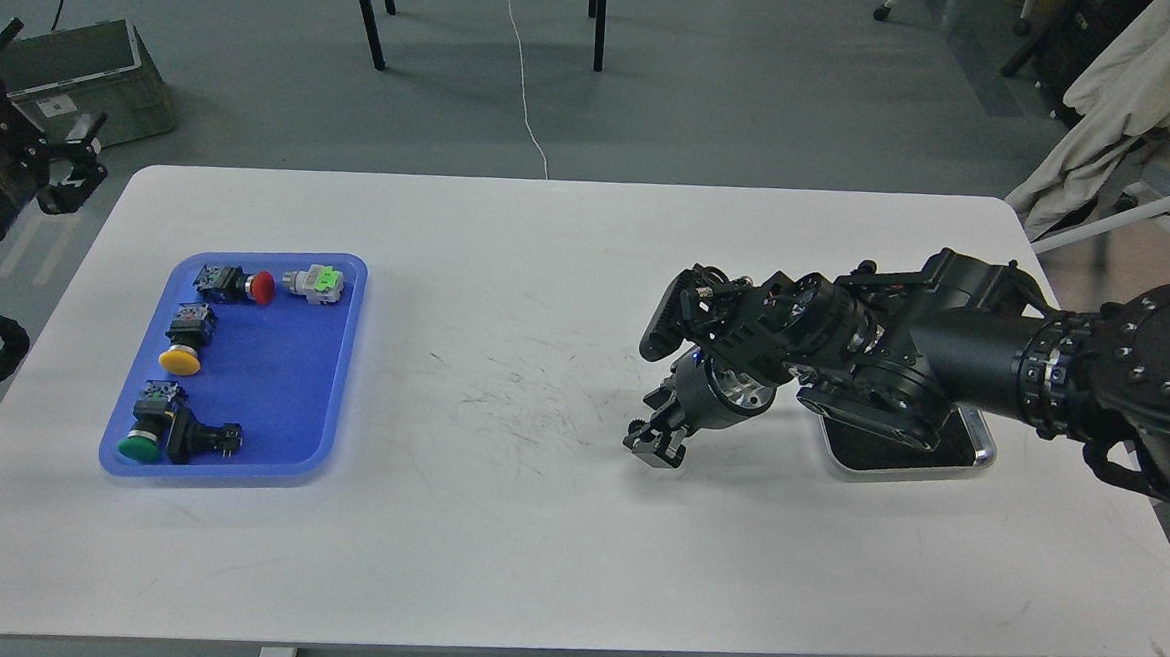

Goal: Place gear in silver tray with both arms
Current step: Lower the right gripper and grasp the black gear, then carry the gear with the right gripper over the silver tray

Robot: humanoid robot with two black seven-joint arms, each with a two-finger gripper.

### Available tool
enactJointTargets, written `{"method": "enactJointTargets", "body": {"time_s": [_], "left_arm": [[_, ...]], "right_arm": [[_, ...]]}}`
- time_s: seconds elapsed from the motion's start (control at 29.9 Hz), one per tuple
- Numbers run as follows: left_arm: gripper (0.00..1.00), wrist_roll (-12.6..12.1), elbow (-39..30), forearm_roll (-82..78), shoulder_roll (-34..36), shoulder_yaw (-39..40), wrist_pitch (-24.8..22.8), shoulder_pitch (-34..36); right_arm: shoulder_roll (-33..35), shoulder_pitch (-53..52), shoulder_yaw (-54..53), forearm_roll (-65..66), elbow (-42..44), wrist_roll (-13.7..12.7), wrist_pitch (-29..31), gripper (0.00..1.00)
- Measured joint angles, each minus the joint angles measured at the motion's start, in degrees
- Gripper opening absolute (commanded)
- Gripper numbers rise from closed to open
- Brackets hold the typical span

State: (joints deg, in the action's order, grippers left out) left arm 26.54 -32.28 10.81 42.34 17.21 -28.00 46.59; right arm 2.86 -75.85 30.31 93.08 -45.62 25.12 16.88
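Observation:
The gear (633,429) is a tiny black toothed wheel on the white table, just left of centre-right. My right gripper (653,442) points down at the table with its fingertips right at the gear. It is small and dark, so I cannot tell whether the fingers have closed on the gear. The silver tray (982,452) lies behind the right arm, which hides most of it; only its near edge with both corners and some of its dark bottom show. My left gripper (34,109) hangs off the table's far left corner, its fingers spread and empty.
A blue plastic tray (338,356) at the left holds several push-button switches with red, yellow and green caps. A grey crate (88,72) stands on the floor at the far left. A chair with cloth (1127,107) stands at the far right.

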Motion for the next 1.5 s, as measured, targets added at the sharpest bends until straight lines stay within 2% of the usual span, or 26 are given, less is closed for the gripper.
{"method": "enactJointTargets", "body": {"time_s": [0.3,0.5,0.97,1.14,1.3,1.5], "left_arm": [[0.98,0.1,0.0,0.0,0.1,0.0,0.0,0.0],[0.98,0.1,0.0,-0.1,0.1,0.0,0.0,0.0],[0.98,0.1,0.1,-0.4,0.0,-0.1,0.0,0.1],[0.98,0.1,0.2,-0.5,0.1,-0.2,0.0,0.0],[0.98,0.1,0.2,-0.6,0.2,-0.3,0.0,-0.1],[0.98,0.1,0.2,-0.6,0.3,-0.4,0.0,-0.1]], "right_arm": [[-0.3,0.5,-0.2,0.0,0.3,0.0,-0.2,0.45],[-0.7,0.5,-0.2,0.0,0.3,0.0,-0.3,0.38],[-1.5,0.4,0.0,0.0,0.3,0.0,-0.3,0.1],[-1.4,-0.4,0.1,0.0,0.3,0.0,-0.3,0.04],[0.2,-1.7,0.1,0.0,0.3,0.0,-0.3,0.02],[6.3,-5.2,-0.1,-0.2,0.3,0.2,-0.1,0.01]]}}
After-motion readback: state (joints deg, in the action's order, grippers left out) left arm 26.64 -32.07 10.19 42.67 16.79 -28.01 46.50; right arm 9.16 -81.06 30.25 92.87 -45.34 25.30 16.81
